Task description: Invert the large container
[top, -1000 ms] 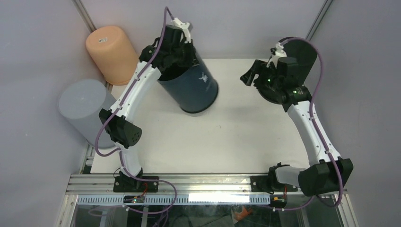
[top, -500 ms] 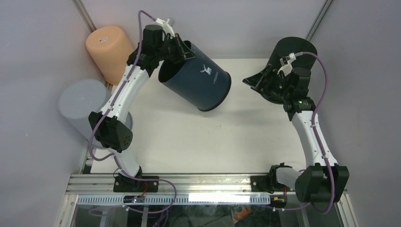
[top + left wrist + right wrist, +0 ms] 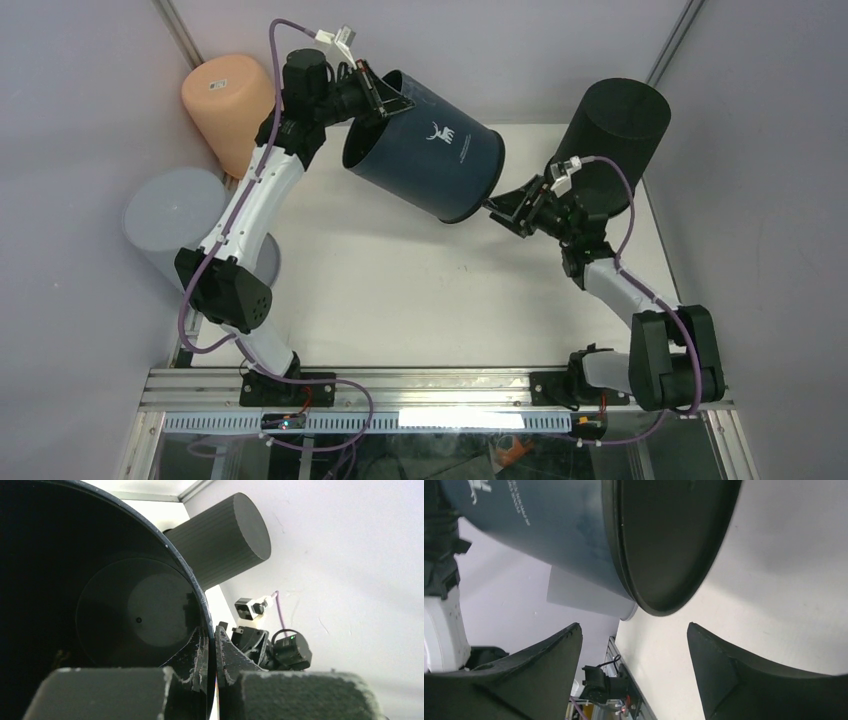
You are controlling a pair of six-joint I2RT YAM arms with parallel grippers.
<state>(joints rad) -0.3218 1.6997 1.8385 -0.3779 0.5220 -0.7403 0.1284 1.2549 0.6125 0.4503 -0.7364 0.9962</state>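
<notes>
The left gripper (image 3: 378, 93) holds the rim of the container (image 3: 432, 160), tilted above the table (image 3: 400, 300). The right gripper (image 3: 502, 210), jaws wide, is near its base.

Bright, even overhead light with soft shadows on the table (image 3: 400, 290) — wrist views dark and blurred up close.

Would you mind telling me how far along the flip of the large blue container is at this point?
Done: the left end effector is shut on the rim of the blue container, which hangs above the table, tipped about sideways. In hand: the open right end effector sits by its base. Left: finishing the turn and setting it mouth-down.
</notes>
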